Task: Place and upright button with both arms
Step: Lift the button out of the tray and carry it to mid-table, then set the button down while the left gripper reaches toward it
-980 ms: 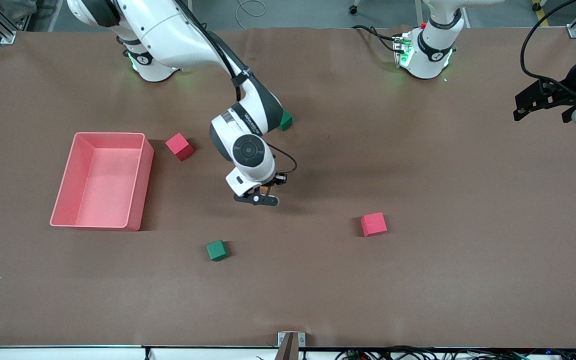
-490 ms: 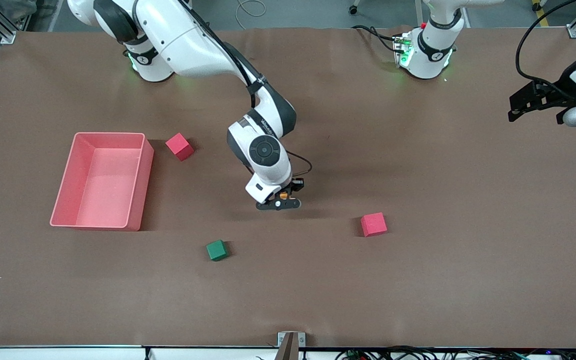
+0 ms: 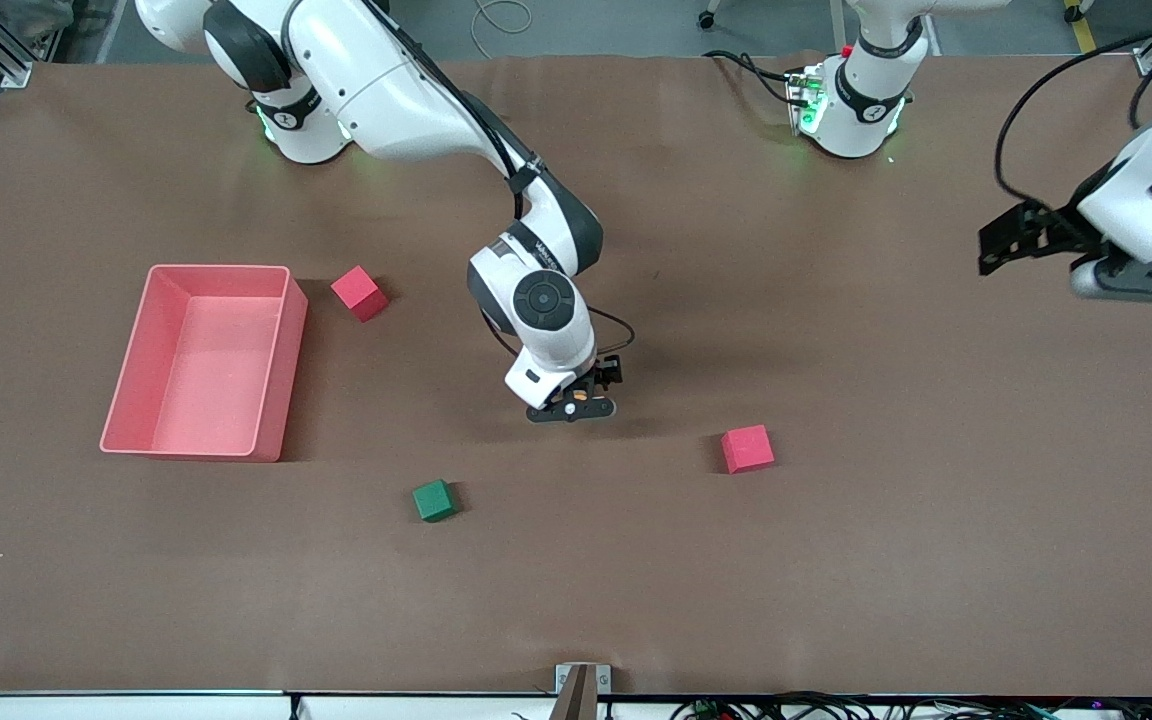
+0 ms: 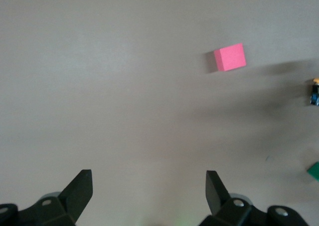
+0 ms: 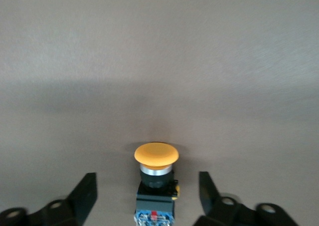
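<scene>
Brown table (image 3: pixel 836 560), button (image 5: pixel 156 178) between open right hand (image 5: pixel 148 196) fingers

Middle of table: your right gripper (image 3: pixel 576 407) stands low here, fingers parted to either side of the button (image 5: pixel 156 178), a gap showing on each side of its body.
Nearest obstacles: a red cube (image 3: pixel 747 448) toward the left arm's end; a green cube (image 3: pixel 433 500) nearer the front camera. Bare mat lies between each and the button.
Right arm's end: pink bin (image 3: pixel 281 385) and a second red cube (image 3: pixel 358 292) beside it.
Left arm's end: your left gripper (image 4: pixel 149 191) hangs wide open over bare mat.
</scene>
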Motion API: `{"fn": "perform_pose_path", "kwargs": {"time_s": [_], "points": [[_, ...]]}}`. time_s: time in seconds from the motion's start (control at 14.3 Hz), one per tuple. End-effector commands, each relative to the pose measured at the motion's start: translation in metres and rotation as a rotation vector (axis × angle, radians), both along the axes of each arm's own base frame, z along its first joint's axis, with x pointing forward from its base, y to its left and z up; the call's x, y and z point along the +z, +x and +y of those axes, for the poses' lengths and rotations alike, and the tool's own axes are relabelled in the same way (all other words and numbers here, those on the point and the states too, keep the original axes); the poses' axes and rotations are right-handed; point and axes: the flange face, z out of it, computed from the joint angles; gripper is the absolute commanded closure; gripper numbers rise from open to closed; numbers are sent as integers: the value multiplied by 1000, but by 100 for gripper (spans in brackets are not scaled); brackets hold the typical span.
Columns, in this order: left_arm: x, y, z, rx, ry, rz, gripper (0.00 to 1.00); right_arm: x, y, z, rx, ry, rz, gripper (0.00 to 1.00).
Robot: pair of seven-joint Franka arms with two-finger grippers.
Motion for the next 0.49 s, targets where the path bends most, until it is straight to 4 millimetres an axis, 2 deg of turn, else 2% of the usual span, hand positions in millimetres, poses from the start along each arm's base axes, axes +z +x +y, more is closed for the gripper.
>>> {"fn": "perform_pose_path", "kwargs": {"time_s": [0.0,0.14,0.28,0.42], "points": [[-42,14,-46,18,-5,5,0,65,19,-41,-52,-50,47,0],[-69,20,-67,40,-8,-6,0,128,34,-83,-104,-78,56,0],[-94,27,-88,38,-25,13,0,189,44,-134,-153,-108,64,0],[-132,29,-120,53,-29,22,0,258,42,-183,-170,-101,65,0]]}}
